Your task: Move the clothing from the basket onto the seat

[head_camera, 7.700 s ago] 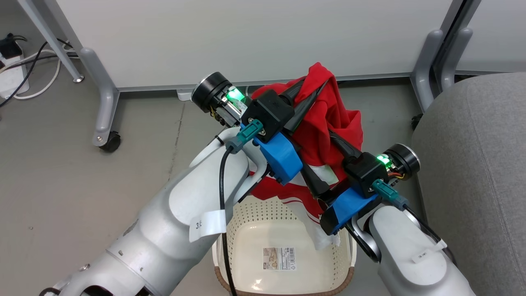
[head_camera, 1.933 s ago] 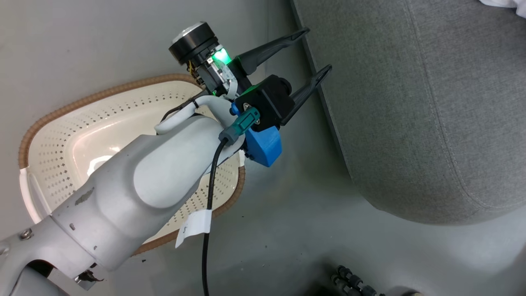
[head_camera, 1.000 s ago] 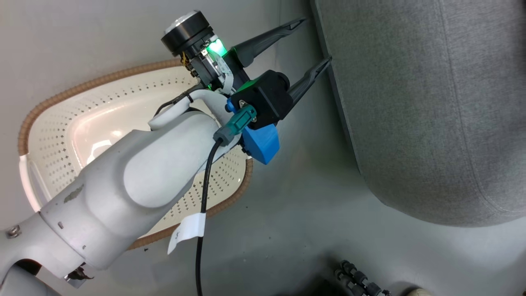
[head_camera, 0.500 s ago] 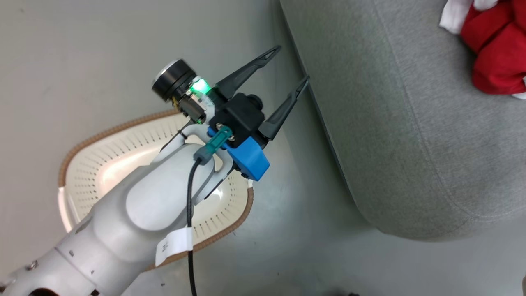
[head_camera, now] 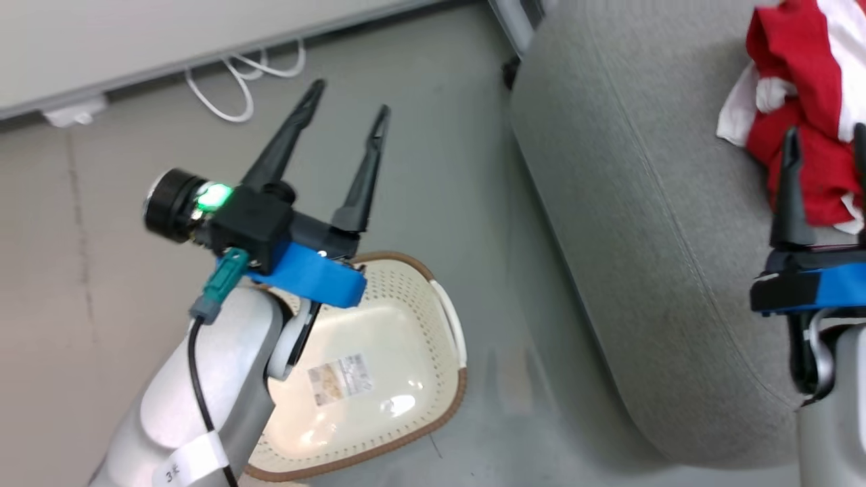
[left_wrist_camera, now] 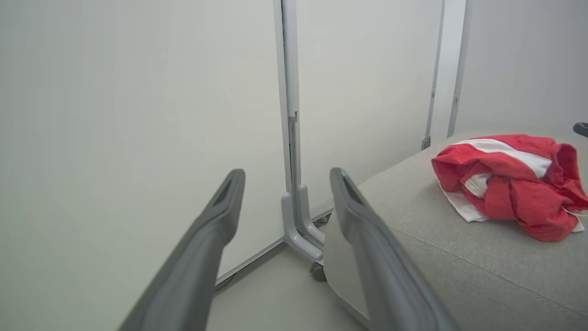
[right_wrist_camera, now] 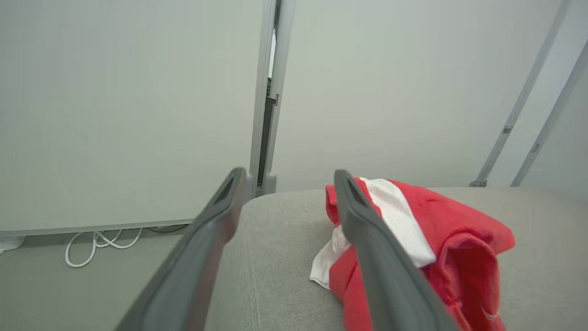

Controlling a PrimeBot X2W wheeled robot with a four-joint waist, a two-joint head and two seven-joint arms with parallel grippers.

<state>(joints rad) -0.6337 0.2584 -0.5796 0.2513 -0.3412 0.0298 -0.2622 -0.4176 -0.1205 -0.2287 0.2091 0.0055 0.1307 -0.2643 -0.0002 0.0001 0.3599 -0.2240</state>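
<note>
Head view: clothing (head_camera: 798,135) heaped on seat (head_camera: 643,203) at two o'clock; left gripper (head_camera: 350,97) and right gripper (head_camera: 825,132) both spread; basket (head_camera: 413,291) at seven.

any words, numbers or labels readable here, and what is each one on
"3", then a mark too blurred to read: on the white paper tag low on the pale grey left forearm.
Barcode sticker on the floor of the oval cream-white perforated plastic basket: print too small to read.
Bright red and white fabric garment: no readable text.

Left hand (head_camera: 350,97), right hand (head_camera: 827,132) agape, empty
</note>
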